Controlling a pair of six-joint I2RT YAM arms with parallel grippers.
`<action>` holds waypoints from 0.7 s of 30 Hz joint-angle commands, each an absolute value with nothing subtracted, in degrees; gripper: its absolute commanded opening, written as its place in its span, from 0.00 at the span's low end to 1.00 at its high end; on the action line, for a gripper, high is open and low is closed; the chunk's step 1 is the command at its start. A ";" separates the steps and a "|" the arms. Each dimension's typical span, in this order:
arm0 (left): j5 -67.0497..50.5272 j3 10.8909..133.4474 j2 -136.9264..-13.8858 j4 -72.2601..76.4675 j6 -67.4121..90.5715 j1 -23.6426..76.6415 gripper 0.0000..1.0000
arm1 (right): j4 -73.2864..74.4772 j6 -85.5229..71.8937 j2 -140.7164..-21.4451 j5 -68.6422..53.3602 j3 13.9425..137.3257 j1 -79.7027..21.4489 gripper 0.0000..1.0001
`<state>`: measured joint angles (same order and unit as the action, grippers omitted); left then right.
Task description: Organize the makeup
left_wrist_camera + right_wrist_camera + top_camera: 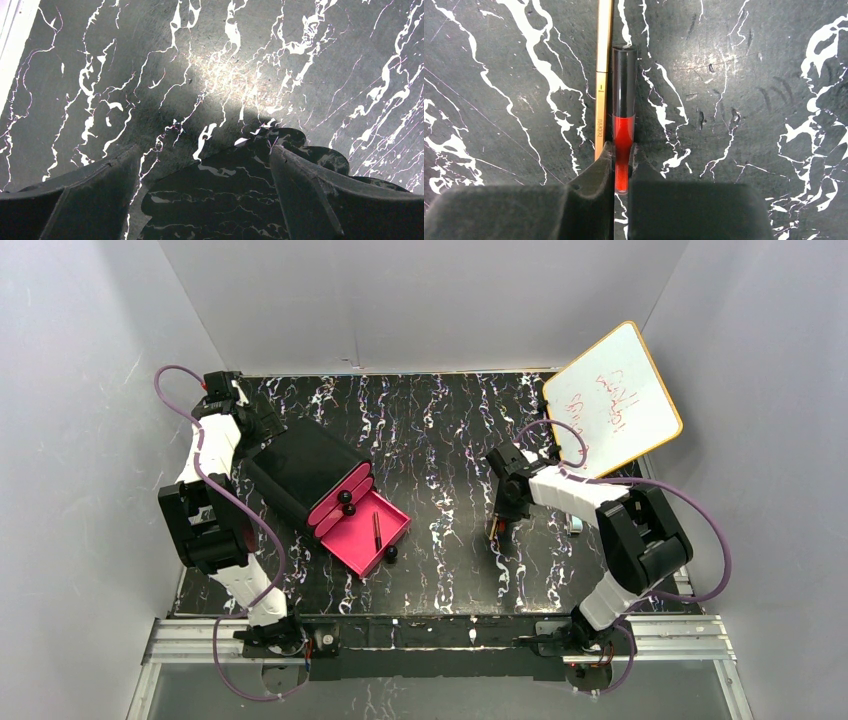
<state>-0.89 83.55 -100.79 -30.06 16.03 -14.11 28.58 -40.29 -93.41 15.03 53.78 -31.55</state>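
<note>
My right gripper (623,148) is shut on the red lower end of a red tube with a black cap (624,95). The tube lies along the table, touching a thin tan stick (603,75) on its left. In the top view the right gripper (499,518) is low over the table, right of the middle. A thin dark pencil (377,530) lies in the open pink drawer (352,545). My left gripper (205,150) is open and empty, fingers wide apart over the back top of the black box (220,200). The other makeup is the tan stick.
The black box with pink drawers (305,465) stands at the left, its lowest drawer pulled out toward the middle. The orange-rimmed whiteboard (612,400) leans at the back right. A small pale object (575,524) lies by the right forearm. White walls enclose the marbled table (440,430).
</note>
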 commanded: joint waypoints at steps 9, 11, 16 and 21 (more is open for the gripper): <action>-2.37 83.98 -101.07 -34.63 14.33 -12.93 0.98 | 39.53 -27.60 -84.26 12.73 72.10 -38.28 0.01; -2.38 83.94 -101.03 -34.64 14.28 -12.92 0.98 | 42.64 -24.41 -87.18 7.74 80.56 -41.13 0.01; -2.29 83.84 -100.37 -34.63 14.24 -12.92 0.98 | 44.81 -23.56 -94.34 -5.44 90.90 -46.74 0.01; -2.30 83.66 -99.77 -34.64 14.15 -12.96 0.98 | 45.85 -25.32 -99.70 -10.41 97.05 -50.72 0.01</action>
